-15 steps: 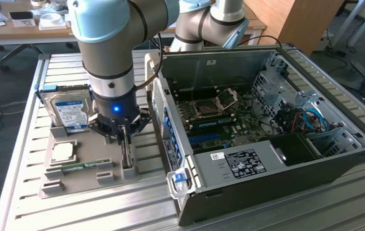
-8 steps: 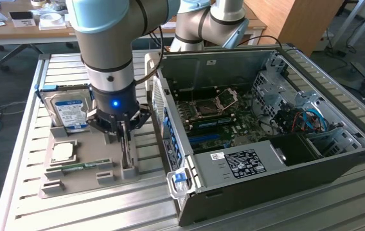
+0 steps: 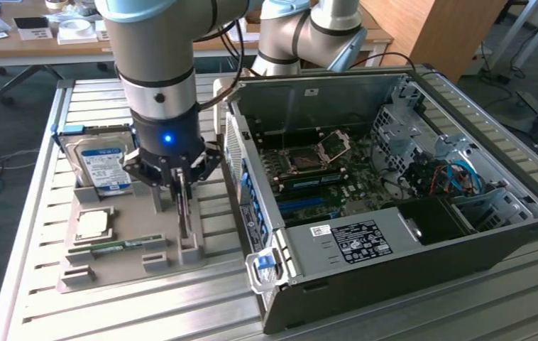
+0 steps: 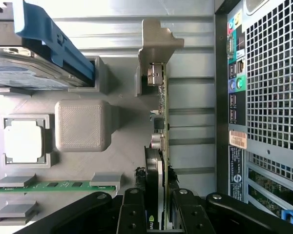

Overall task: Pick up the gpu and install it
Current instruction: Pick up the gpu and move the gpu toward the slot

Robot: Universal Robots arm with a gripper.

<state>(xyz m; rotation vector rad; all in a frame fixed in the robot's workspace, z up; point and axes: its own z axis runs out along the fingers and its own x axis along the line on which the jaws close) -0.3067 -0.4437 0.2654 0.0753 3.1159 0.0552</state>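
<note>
pincer [image 4: 159, 196] clenching on gpu [image 4: 163, 126], one finger each side of thin card. gpu standing on edge in gray tray [image 3: 127, 273], left-middle of exterior view, prob. not lifted out yet. pincer sitting right above it. Card's long side running up-down in frame, alongside PC case [image 3: 421, 277] wall. Case lying open just to exterior view's right.

Counting:
- 1 gpu
- 1 hard drive [image 3: 103, 167]
- 1 RAM stick [image 3: 122, 246]
- 1 CPU chip [image 3: 94, 224]
- 1 case

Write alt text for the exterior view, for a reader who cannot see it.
The robot's pincer clamps the gpu, which stands on edge in a gray parts tray. A hard drive and a RAM stick sit in the same tray; an open computer case lies at the exterior view's right.
</note>
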